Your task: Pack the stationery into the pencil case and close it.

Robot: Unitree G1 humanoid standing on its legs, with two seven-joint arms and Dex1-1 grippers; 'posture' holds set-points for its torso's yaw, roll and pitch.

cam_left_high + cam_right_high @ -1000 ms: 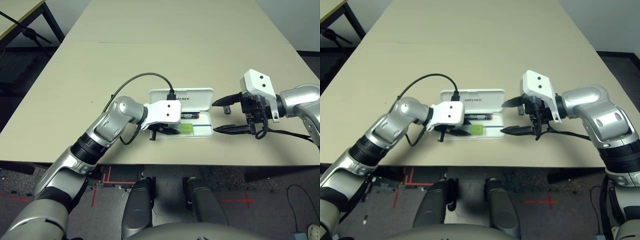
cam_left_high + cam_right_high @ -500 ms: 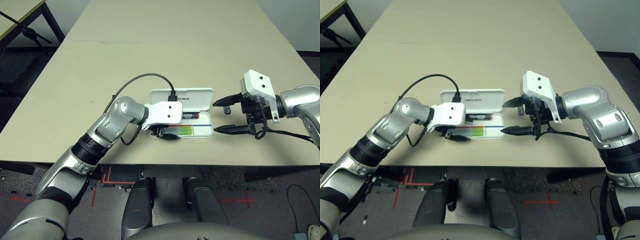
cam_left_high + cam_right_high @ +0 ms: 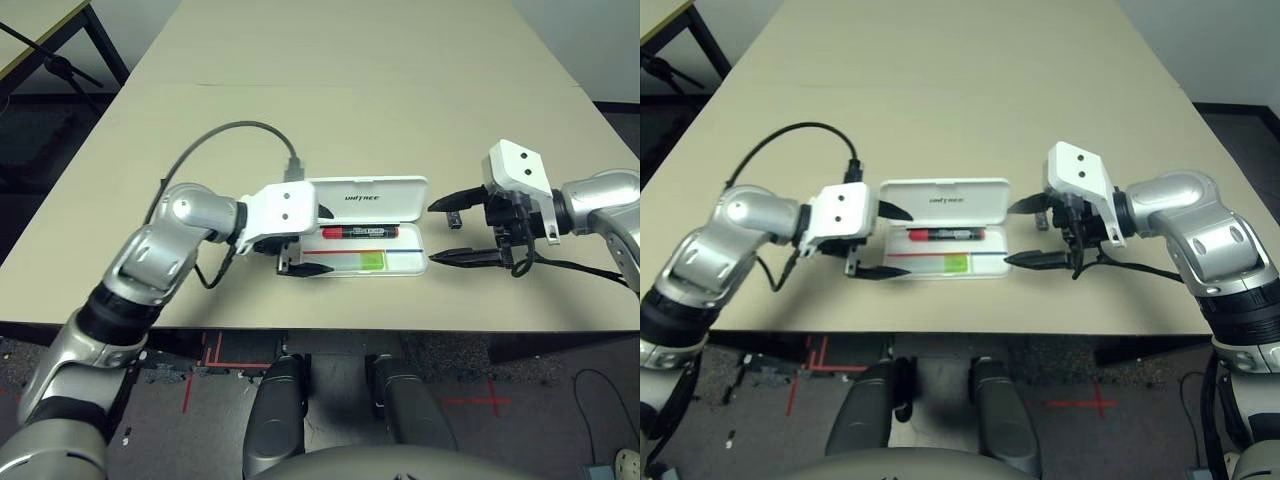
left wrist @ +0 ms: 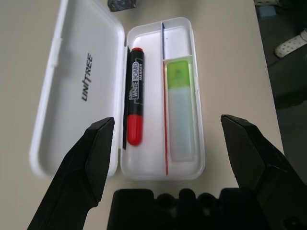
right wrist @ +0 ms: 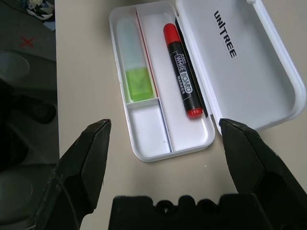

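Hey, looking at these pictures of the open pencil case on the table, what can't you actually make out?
- Small dark piece on the table beside the pencil case: too small in the eye views, close to the right gripper; cut off by the picture edge in the left wrist view.
- Marker: fine print beside "WHITE BOARD" too small, both wrist views.
- Dark strip between marker and lid: part or shadow, cannot tell.
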